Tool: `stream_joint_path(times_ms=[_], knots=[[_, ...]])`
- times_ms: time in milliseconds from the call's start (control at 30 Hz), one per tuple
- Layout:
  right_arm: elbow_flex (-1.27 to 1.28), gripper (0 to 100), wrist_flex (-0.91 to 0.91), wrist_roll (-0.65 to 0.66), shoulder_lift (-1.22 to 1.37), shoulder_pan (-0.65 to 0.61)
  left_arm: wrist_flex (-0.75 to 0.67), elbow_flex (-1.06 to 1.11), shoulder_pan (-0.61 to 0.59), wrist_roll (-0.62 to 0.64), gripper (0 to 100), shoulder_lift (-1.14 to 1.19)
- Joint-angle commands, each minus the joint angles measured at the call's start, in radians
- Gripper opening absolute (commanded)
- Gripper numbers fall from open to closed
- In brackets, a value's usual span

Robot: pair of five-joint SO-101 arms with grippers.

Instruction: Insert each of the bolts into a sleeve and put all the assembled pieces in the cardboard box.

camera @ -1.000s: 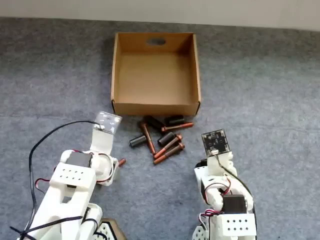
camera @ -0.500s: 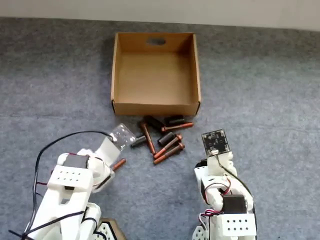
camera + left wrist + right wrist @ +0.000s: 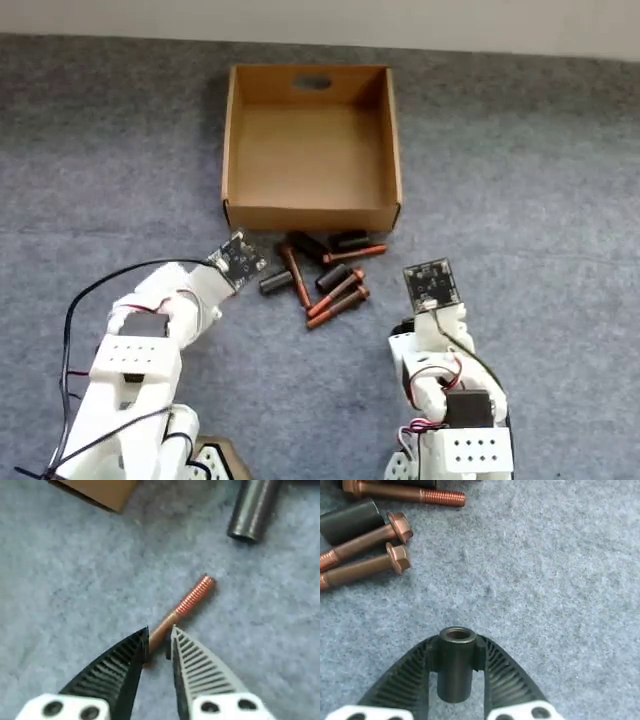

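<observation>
In left tool (image 3: 160, 631): bolt (image 3: 191, 599) clamped, threads protruding; right tool (image 3: 456, 645) grips sleeve (image 3: 455, 672).

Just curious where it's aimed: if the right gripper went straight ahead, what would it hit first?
Bare carpet lies ahead of the right gripper, then probably the threaded tip of a bolt, though depth is unclear.

Grey carpet (image 3: 520, 180) w/ cardboard box (image 3: 310, 215), loose bolts (image 3: 336, 309) & sleeves (image 3: 275, 283).

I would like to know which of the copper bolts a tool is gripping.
The bolt in the left tool, threaded end sticking out; the other bolts lie loose in front of the cardboard box.
</observation>
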Motion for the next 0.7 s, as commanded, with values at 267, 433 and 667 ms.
stream_joint_path(times_ms=[267, 433, 667], knots=[[0.041, 0.6, -0.018, -0.005, -0.01, 0.012, -0.17, 0.007, -0.01, 0.207, 11, -0.013], [0.041, 0.6, -0.019, -0.003, -0.01, 0.012, -0.133, -0.021, -0.007, 0.744, 22, -0.005], [0.041, 0.6, -0.019, -0.003, -0.01, 0.01, 0.158, -0.16, -0.022, 0.954, 25, -0.004]])
